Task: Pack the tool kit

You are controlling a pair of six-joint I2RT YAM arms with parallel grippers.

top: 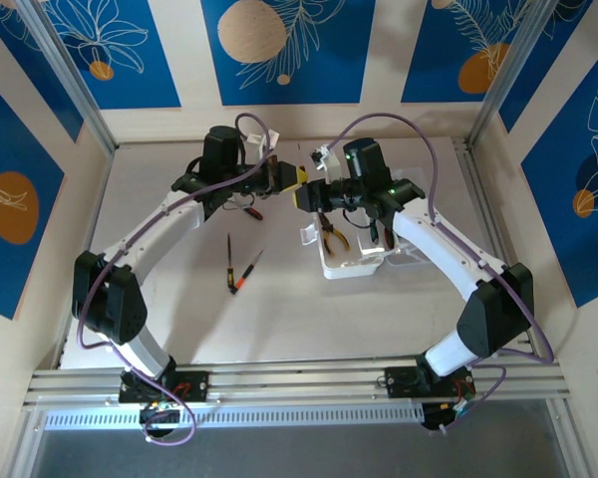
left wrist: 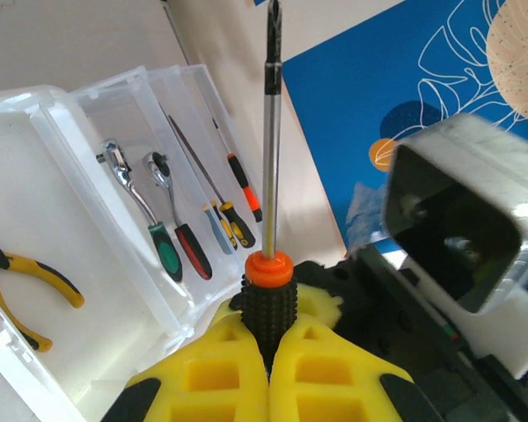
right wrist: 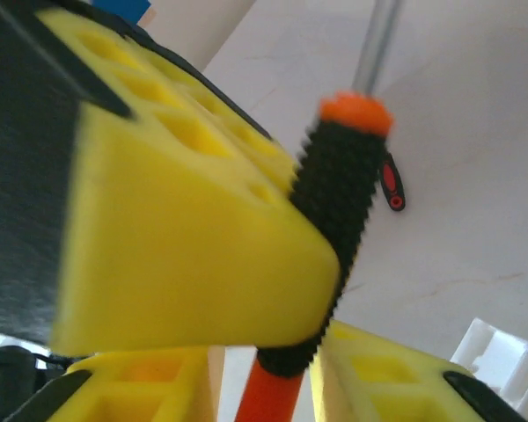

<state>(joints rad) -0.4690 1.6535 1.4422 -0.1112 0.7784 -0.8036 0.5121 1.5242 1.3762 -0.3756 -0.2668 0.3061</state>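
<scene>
the left pincer [left wrist: 268, 343] is clamped on the black ribbed handle of a screwdriver [left wrist: 270, 167], held above the middle of the tabletop [top: 279, 319]. the right pincer [right wrist: 268, 374] faces it, yellow fingers [right wrist: 378, 369] either side of the handle's orange end; whether they grip it i cannot tell. the open white case [top: 357, 265] lies just right of centre, holding yellow-handled pliers [top: 329, 235] in one half, ratchets [left wrist: 163, 220] and small screwdrivers [left wrist: 233, 207] in the other. three loose tools [top: 235, 267] lie left of it.
</scene>
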